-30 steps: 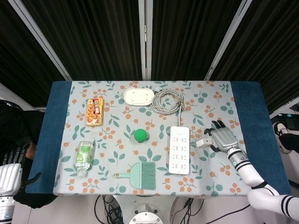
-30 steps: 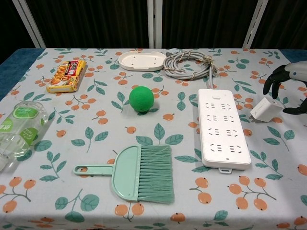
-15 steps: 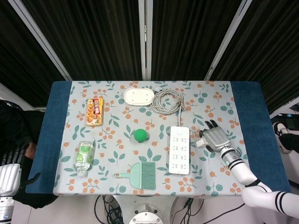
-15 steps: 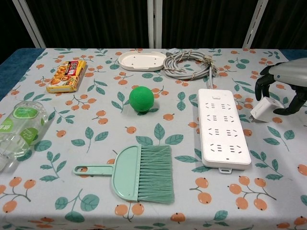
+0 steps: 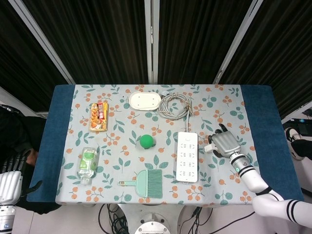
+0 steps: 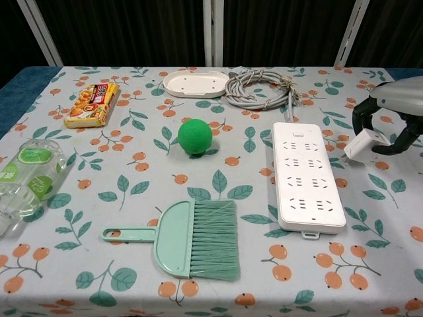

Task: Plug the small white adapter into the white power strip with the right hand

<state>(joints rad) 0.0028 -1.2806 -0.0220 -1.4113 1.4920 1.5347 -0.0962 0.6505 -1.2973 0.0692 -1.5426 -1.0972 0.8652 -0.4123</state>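
Note:
The small white adapter (image 6: pixel 360 145) lies just right of the white power strip (image 6: pixel 307 175), about level with the strip's upper half. My right hand (image 6: pixel 390 115) is over it, a finger curled behind the adapter and the thumb against its right side, so it grips the adapter. From above, the right hand (image 5: pixel 224 144) covers most of the adapter (image 5: pixel 209 147), and the power strip (image 5: pixel 187 156) lies lengthwise beside them. My left hand (image 5: pixel 17 161) hangs off the table's left edge, low and dark, holding nothing I can make out.
A coiled grey cable (image 6: pixel 259 86) and a white oval dish (image 6: pixel 196 84) lie behind the strip. A green ball (image 6: pixel 195 137) and a green brush with dustpan (image 6: pixel 192 238) sit left of it. A bottle (image 6: pixel 26 175) and snack pack (image 6: pixel 92 104) are far left.
The right hand has moved left onto the adapter and its fingers have curled in around it. The adapter has shifted slightly up and towards the strip.

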